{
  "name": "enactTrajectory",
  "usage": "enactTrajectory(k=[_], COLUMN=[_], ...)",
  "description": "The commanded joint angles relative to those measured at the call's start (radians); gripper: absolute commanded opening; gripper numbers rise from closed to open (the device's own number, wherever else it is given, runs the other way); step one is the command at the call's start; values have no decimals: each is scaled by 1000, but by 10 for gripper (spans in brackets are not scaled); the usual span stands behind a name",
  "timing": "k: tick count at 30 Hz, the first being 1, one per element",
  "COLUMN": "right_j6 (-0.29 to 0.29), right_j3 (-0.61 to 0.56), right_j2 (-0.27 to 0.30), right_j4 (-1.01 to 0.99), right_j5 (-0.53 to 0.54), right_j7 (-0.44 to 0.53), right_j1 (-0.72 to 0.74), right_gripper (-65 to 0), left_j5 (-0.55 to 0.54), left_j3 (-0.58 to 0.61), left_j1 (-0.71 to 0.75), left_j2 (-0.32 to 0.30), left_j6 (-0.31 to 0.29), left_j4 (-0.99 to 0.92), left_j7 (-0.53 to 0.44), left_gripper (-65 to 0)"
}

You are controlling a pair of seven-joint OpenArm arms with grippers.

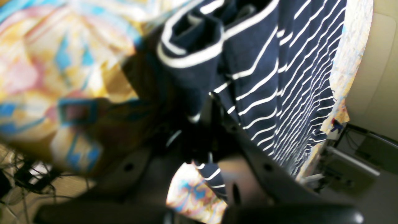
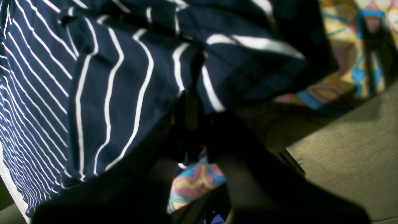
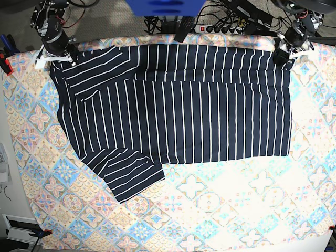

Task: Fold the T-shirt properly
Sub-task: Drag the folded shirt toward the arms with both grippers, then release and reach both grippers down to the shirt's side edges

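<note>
The dark navy T-shirt (image 3: 184, 110) with thin white stripes lies flat across the far half of the table, its far edge lifted. One sleeve (image 3: 128, 176) sticks out at the near left. My left gripper (image 3: 283, 55) is at the shirt's far right corner. In the left wrist view my left gripper (image 1: 202, 124) is shut on bunched striped fabric (image 1: 192, 56). My right gripper (image 3: 55, 55) is at the far left corner. In the right wrist view my right gripper (image 2: 192, 124) is shut on a fold of the shirt (image 2: 108, 93).
The pastel diamond-patterned tablecloth (image 3: 210, 210) covers the whole table. Clamps hold it at the left edge (image 3: 6, 63) and the near left corner (image 3: 39, 232). A power strip and cables (image 3: 220, 26) lie behind the table's far edge.
</note>
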Motion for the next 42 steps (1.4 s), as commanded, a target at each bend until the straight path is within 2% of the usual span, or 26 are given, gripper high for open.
enactTrajectory(k=[1, 5, 11, 14, 16, 23, 26, 31, 33, 42], right_j6=[3, 5, 5, 5, 5, 5, 5, 5, 5, 5], right_j3=[8, 27, 51, 51, 53, 125, 133, 152, 182, 231], right_j2=[13, 13, 13, 13, 13, 10, 10, 10, 10, 10], right_j4=[20, 22, 20, 20, 29, 108, 114, 115, 115, 181], right_j5=[1, 1, -1, -1, -1, -2, -2, -1, -1, -4], right_j7=[19, -22, -36, -36, -36, -42, -42, -42, -42, -42], right_j1=[-6, -24, -23, -21, -23, -46, -55, -61, -61, -58], right_gripper=[-650, -650, -650, -650, -630, -497, -449, -407, -405, -402], left_j5=[-29, -80, -83, -86, -107, -147, -147, -176, -205, -205], left_j3=[-8, -8, -8, -8, -9, -9, -11, -11, -11, -11], left_j1=[11, 48, 60, 56, 53, 65, 82, 105, 126, 179], left_j2=[-16, -16, -16, -18, -19, -19, -19, -16, -18, -22], left_j6=[-5, -5, -5, -5, -5, -1, 1, 1, 1, 1], left_j4=[14, 19, 19, 19, 19, 111, 149, 175, 177, 181], left_j7=[-11, -11, -9, 57, 92, 98, 98, 98, 98, 114], left_gripper=[-650, -650, -650, -650, -645, -499, -465, -459, -458, -456])
